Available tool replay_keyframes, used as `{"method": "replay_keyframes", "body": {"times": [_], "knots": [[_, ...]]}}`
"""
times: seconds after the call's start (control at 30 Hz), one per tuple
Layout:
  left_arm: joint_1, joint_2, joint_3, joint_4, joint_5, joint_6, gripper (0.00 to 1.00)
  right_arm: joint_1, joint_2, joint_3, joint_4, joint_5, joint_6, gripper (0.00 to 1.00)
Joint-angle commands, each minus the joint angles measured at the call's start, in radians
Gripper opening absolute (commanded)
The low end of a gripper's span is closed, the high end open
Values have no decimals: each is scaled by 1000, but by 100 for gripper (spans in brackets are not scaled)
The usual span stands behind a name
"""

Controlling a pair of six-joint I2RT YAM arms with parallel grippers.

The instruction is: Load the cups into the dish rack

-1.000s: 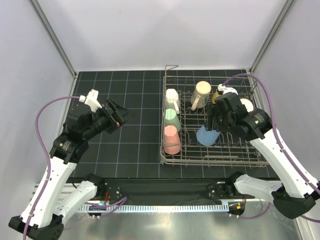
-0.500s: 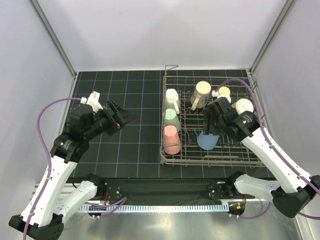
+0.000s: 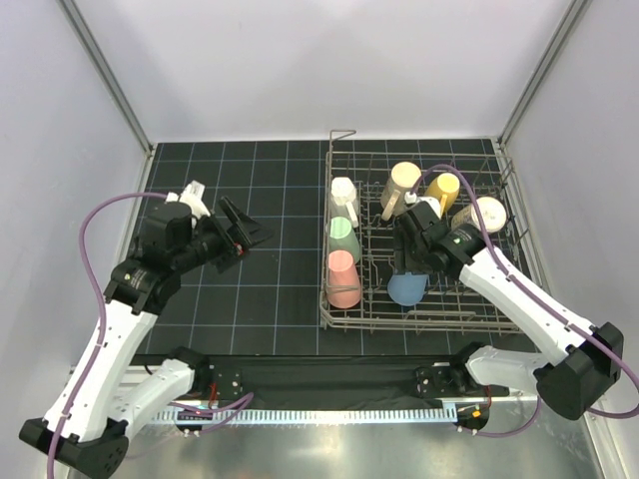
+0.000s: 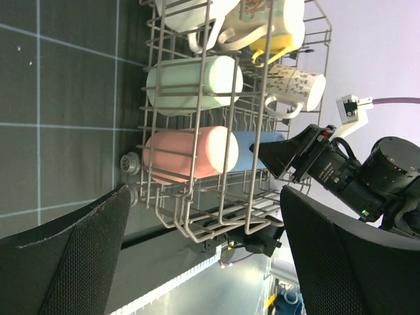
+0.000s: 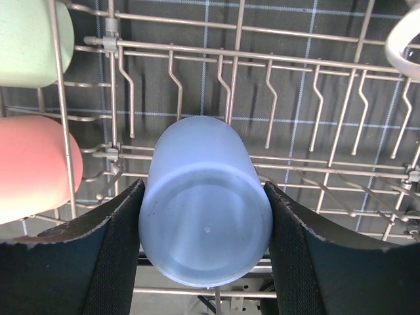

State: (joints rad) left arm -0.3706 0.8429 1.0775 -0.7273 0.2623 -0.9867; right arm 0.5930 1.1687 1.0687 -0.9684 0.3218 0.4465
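Blue cup (image 3: 407, 288) points mouth-down into the near middle of the dish rack (image 3: 449, 319), just right of the pink cup (image 3: 342, 279). Its long axis runs straight away from the right gripper (image 5: 205, 193), whose fingers clasp its sides. The left gripper (image 3: 245, 228) hangs wide and empty, left of the rack.

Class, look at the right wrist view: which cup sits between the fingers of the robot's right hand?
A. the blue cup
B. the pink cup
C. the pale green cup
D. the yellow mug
A: the blue cup sits with its base toward the camera, flanked on both sides by the black fingers of the right hand, above the wires of the dish rack.
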Motion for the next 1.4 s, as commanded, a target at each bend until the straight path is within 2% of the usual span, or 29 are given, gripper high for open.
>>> {"method": "replay_keyframes", "body": {"times": [0.0, 0.13, 0.23, 0.33, 0.37, 0.43, 0.47, 0.53, 0.57, 0.67, 0.9, 1.03, 1.37], "knots": [[-1, 16, 48, -40, 18, 20, 91, 7, 2, -12, 66, 10, -2, 12], [1, 44, 71, -80, 20, 37, 91, 10, 3, -41, 80, -10, -3, 21], [-1, 47, 59, -83, 28, 36, 91, 13, -1, -55, 83, -24, -3, 33], [-1, 58, 50, -83, 49, 33, 91, 13, -17, -56, 80, -27, 3, 53], [1, 64, 48, -86, 58, 33, 91, 14, -23, -50, 76, -29, 7, 65], [-1, 84, 45, -90, 92, 36, 91, 14, -35, -39, 73, -33, 9, 75], [1, 91, 44, -93, 106, 40, 91, 13, -37, -26, 68, -36, 9, 84], [-1, 119, 41, -100, 141, 49, 91, 13, -32, -4, 54, -41, 6, 92], [-1, 128, 33, -100, 203, 57, 91, 13, -29, 25, 36, -41, 4, 95], [-2, 156, 26, -87, 303, 97, 92, 14, -20, 77, 5, -36, -3, 100], [-34, 133, 32, -69, 389, 151, 98, 14, -66, 171, -32, -55, 21, 100], [-83, 143, 53, -44, 452, 189, 100, 16, -106, 152, -15, -101, 40, 100], [-93, 35, -17, -15, 448, 163, 100, 14, -248, 53, 83, -217, 119, 100]]}}
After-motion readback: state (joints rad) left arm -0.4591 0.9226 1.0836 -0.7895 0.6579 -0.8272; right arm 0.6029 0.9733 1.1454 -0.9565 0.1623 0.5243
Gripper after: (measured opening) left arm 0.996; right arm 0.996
